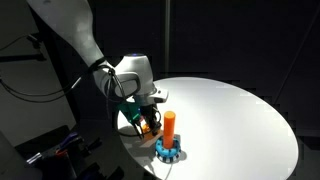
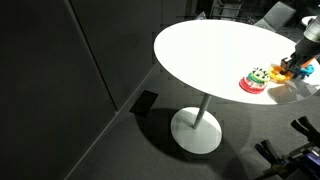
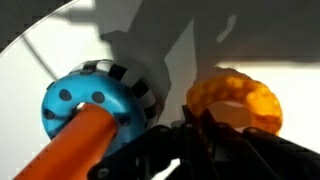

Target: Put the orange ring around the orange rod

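Observation:
The orange rod [image 1: 170, 124] stands upright on its blue gear-shaped base [image 1: 168, 152] near the edge of the white table. In the wrist view the rod [image 3: 82, 146] rises from the base [image 3: 90, 98] at the left. The orange ring [image 3: 236, 100] is to the right of it, apart from the rod, with its near rim pinched between my dark fingers. My gripper [image 3: 200, 122] is shut on the ring. In an exterior view the gripper [image 1: 148, 120] hangs low, just beside the rod. In an exterior view [image 2: 298, 66] it shows only at the right edge.
The round white table [image 1: 235, 115] stands on a single pedestal [image 2: 197, 128]. A round red, green and yellow piece [image 2: 257, 80] lies on it close to my gripper. The table edge runs close to the blue base. The surroundings are dark.

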You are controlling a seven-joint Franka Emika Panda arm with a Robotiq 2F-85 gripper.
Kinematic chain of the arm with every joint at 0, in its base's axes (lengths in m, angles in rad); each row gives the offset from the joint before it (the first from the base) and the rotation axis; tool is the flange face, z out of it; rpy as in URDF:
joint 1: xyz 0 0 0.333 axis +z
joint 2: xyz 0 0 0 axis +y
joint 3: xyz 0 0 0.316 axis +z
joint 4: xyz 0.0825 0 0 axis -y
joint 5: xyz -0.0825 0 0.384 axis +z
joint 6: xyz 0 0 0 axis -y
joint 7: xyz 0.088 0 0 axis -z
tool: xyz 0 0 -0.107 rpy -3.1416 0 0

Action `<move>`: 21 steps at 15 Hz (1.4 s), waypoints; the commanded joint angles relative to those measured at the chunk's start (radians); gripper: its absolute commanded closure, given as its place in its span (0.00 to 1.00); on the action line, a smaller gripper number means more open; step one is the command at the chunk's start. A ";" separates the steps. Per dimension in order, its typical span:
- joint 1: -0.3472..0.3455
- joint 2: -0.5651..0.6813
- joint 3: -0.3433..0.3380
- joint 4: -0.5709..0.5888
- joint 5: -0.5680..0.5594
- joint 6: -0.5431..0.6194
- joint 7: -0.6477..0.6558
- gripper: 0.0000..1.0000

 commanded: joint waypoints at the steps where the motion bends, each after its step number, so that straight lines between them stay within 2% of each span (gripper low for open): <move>1: -0.022 -0.088 -0.006 0.009 0.008 -0.094 -0.023 0.96; 13: -0.103 -0.351 0.002 0.042 0.064 -0.374 -0.161 0.95; 21: -0.120 -0.455 -0.002 0.080 0.072 -0.451 -0.184 0.95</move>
